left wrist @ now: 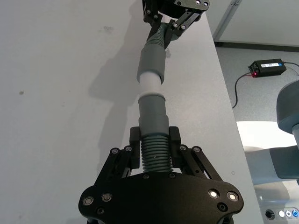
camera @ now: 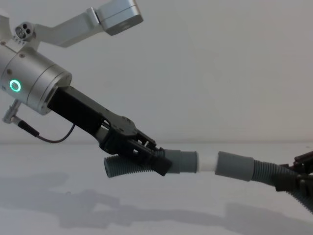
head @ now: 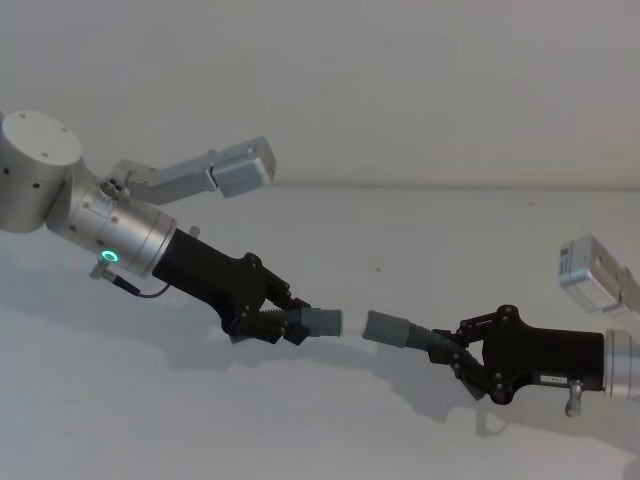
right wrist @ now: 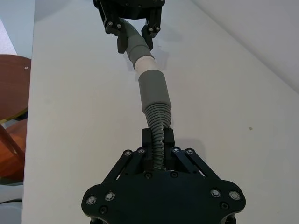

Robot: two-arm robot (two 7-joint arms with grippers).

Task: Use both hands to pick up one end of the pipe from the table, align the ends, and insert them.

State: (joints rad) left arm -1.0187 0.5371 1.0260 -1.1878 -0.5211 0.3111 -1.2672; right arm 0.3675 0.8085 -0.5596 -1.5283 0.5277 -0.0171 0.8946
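Above the matte white worktop (head: 330, 420), we see the left gripper (head: 262, 327) with black fingers clamped on a ribbed, curved dark-grey hose piece (camera: 128, 168). Its smooth grey cuff (head: 318, 321) ends in a white spigot (camera: 207, 163). The spigot meets the plain socket cuff (head: 387, 328) of the second ribbed piece (right wrist: 158, 125), pinched by the right gripper (head: 455, 357).

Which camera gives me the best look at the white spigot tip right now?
The chest view: the white spigot shows side-on, bridging the two grey cuffs, so depth reads directly. Both wrist views look along the pipe, foreshortening it. In the head view it is faint.
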